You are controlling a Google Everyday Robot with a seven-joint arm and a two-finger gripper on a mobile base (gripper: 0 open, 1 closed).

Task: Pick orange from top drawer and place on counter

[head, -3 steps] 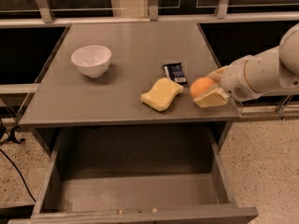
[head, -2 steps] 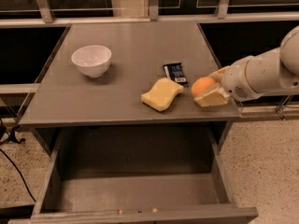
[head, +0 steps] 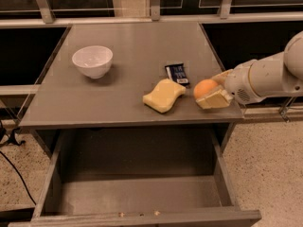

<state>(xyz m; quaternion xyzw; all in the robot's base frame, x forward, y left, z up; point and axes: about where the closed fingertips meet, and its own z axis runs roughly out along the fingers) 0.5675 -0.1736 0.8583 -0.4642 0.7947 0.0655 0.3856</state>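
Orange (head: 204, 87) sat clamped tight within the hand (head: 210, 90) at the table's (head: 118, 70) right front edge, near the sponge (head: 163, 95).

Part of orange (head: 204, 86) behind end effector (head: 209, 93)

Orange (head: 203, 87) gripped in tool (head: 210, 91), counter (head: 132, 41) right edge; top drawer (head: 137, 196) open.

Single camera, mounted high in front, faces down and forward at medium range: drawer (head: 142, 195) at 6 o'clock, counter (head: 135, 56) at 12, gripper (head: 209, 91) at 3.
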